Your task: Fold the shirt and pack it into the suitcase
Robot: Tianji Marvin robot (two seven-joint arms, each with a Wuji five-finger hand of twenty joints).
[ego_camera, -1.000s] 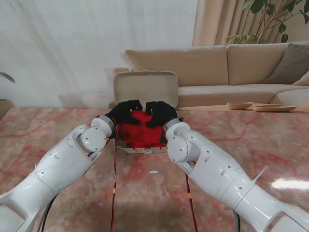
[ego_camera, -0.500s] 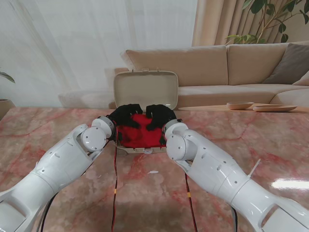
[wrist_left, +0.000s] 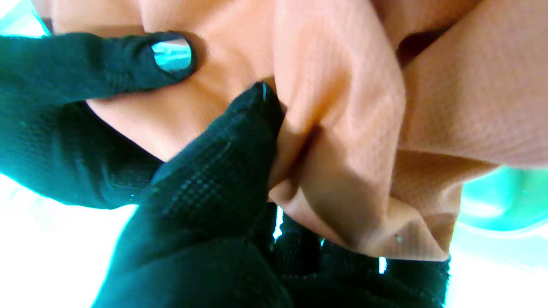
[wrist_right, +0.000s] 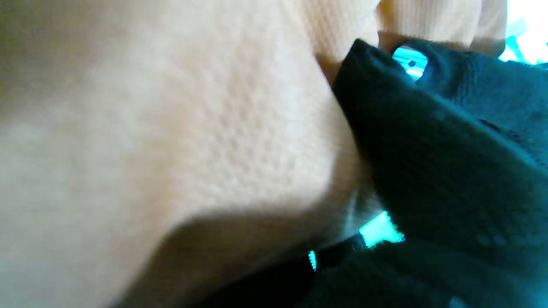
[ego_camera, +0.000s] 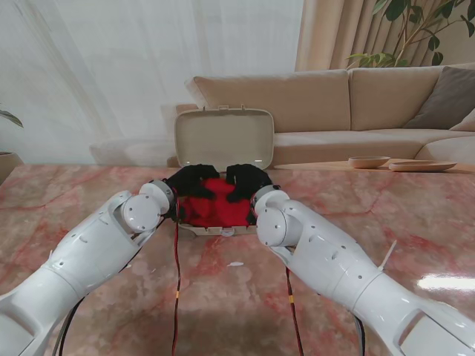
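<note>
both left hand (ego_camera: 191,180) and right hand (ego_camera: 248,180) grip the shirt (ego_camera: 217,205) (bunched) inside the suitcase (ego_camera: 224,138).

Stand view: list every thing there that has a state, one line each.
suitcase: open, lid upright.
shirt: bunched up inside the suitcase.
left hand: fingers pinching the shirt.
right hand: pressed on the shirt; grip cannot be told.
bowl: upright on the far low table.

The suitcase (ego_camera: 223,226) sat at the table's (ego_camera: 356,208) far edge, its raised lid (ego_camera: 224,137) walling off the far side. The shirt (ego_camera: 219,208) filled the tray, both hands pressed on it. Open table lay either side.
</note>
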